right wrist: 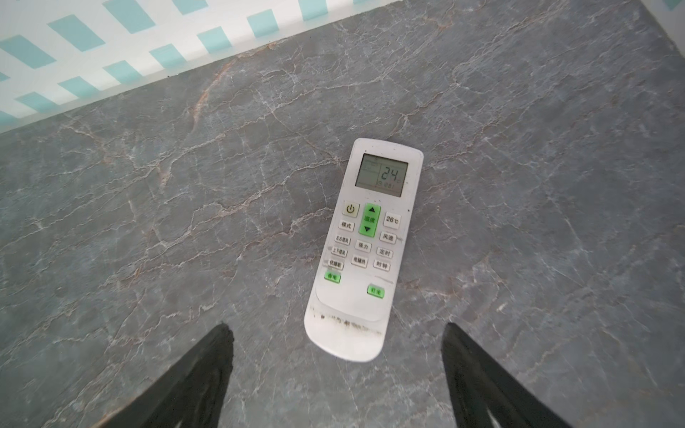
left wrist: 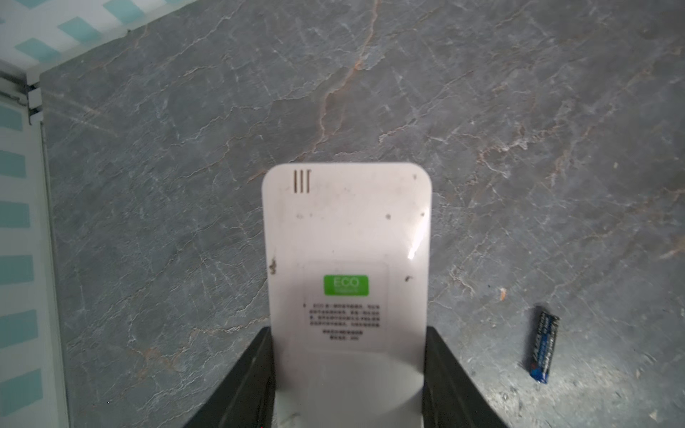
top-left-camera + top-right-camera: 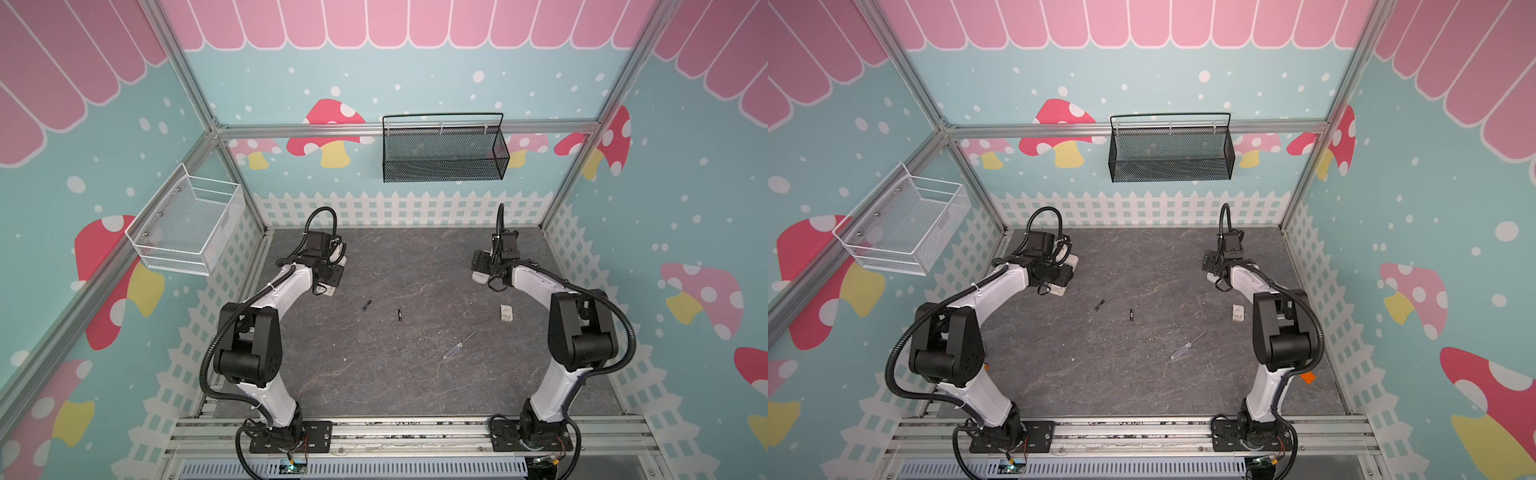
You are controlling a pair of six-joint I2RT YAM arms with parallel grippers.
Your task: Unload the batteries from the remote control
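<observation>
- The table [image 3: 395,382] bears every loose item but the left remote; the back basket [image 3: 442,149] hangs on the rear wall and the side basket [image 3: 187,226] on the left wall.
- The left remote [image 2: 346,259] sits at the far left, face down, between the left gripper's [image 2: 348,329] fingers.
- The right remote [image 1: 365,252] lies face up at the far right.
- The left battery [image 3: 366,305] and right battery [image 3: 399,314] lie apart near the middle.
- The battery cover [image 3: 506,313] lies in front of the right remote.
- The screwdriver [image 3: 458,345] lies nearer the front, between the right battery and the cover.
</observation>
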